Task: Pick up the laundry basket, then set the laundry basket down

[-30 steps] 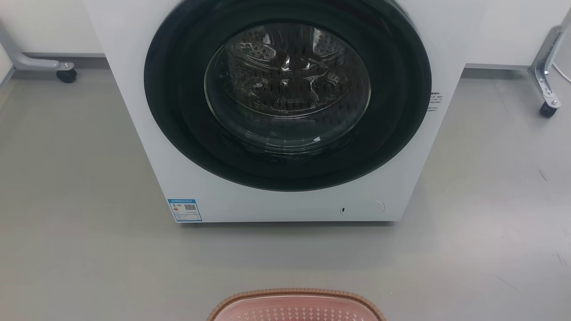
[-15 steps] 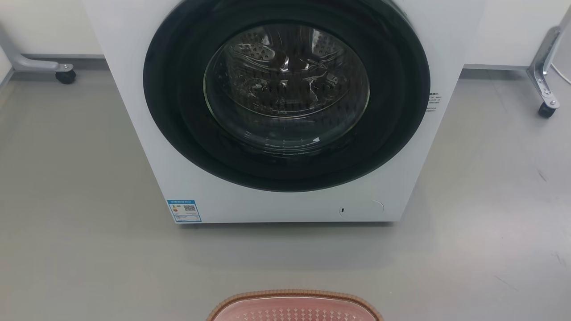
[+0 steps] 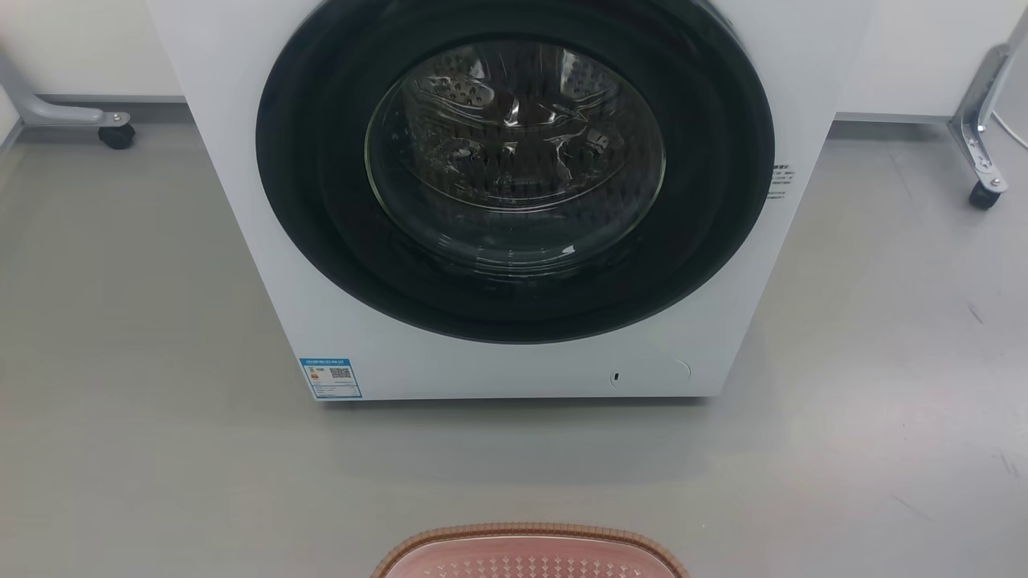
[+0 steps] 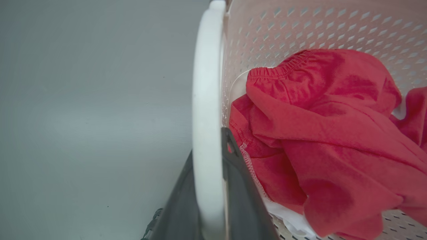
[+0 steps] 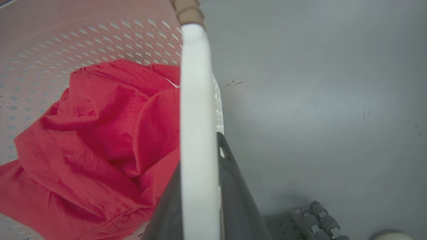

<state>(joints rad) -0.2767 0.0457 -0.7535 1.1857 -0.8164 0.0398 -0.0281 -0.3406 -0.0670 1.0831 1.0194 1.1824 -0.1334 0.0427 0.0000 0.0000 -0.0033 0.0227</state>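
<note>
Head view puts the laundry basket [image 3: 530, 536] at the bottom edge, its brown rim just ahead of us and well apart from the washing machine [image 3: 514, 365] on the grey floor [image 3: 120, 401]. In the left wrist view, our left gripper [image 4: 209, 146] has a dark finger on each side of the white handle [image 4: 206, 83] and pinches it. In the right wrist view, our right gripper [image 5: 200, 150] pinches the other handle [image 5: 196, 83] the same way. A red garment [image 4: 333, 133] lies loose inside. We cannot tell whether the base is clear of the floor.

We judge the main risk to be the grip itself: each handle looks smooth and rounded, so it could slide or pivot between the fingers. If our arms do not travel level, the basket would tilt, the garment would slump to one end, and the load would pull harder on one grip. Letting go before the base rests flat would drop it.
</note>
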